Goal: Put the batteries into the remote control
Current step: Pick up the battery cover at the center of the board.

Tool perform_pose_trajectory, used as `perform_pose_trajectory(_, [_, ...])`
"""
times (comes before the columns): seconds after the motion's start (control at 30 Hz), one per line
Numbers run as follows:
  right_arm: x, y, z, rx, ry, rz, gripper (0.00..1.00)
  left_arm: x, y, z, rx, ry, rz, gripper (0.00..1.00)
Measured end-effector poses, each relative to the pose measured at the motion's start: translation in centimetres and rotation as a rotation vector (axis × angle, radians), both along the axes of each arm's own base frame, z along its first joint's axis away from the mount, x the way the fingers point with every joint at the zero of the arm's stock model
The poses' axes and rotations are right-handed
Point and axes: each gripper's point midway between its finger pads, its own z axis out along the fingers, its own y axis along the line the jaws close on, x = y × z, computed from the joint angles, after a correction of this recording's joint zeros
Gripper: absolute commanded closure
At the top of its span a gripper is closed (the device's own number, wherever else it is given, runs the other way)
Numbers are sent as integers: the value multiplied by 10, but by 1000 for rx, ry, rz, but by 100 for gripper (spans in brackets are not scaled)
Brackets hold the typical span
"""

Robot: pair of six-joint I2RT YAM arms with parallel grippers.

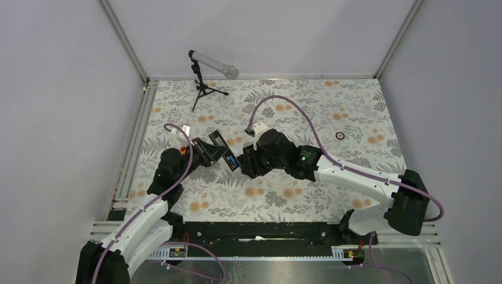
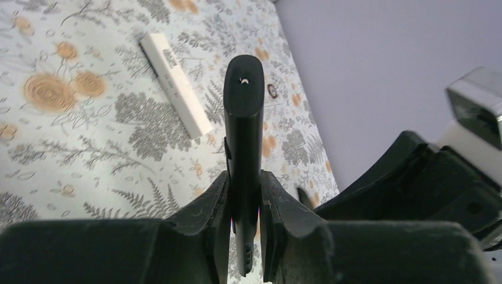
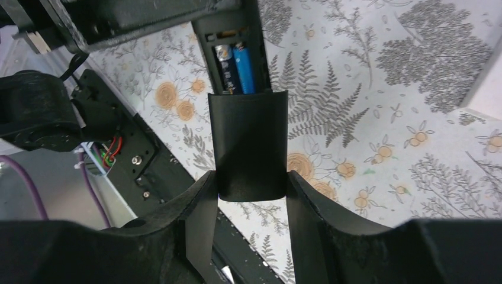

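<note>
Blue cylindrical batteries point(image 3: 240, 66) sat in the open slim black plastic remote control point(image 2: 243, 142), clamped by the left gripper point(image 2: 244, 198), while the right gripper point(image 3: 251, 184) pinched its flat black plastic battery cover point(image 3: 248, 142).

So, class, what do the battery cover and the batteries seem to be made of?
Battery cover: likely moulded plastic, matte black, evenly dull with rounded corners. Batteries: glossy blue wrap, probably film over metal, catching the light along one side.
</note>
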Motion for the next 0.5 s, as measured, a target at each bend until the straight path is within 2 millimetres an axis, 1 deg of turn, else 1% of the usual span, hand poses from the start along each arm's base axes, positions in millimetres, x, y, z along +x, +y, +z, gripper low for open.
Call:
perform_pose_trajectory(0.1, [-6,5,1,7,18,16,67,2,-3,14,-16,-34,-5,100])
perform_pose_trajectory(0.17, [-8,10,2,4,27,21,67,2,-3,19,-22,-43,-5,100])
perform_pose_trajectory(0.3, [-9,18,4,0,27,24,67,2,-4,21,-28,-34,-5,100])
perform_pose_trajectory(0.5, [1,26,8,-20,11,0,67,2,-5,21,-49,6,-1,100])
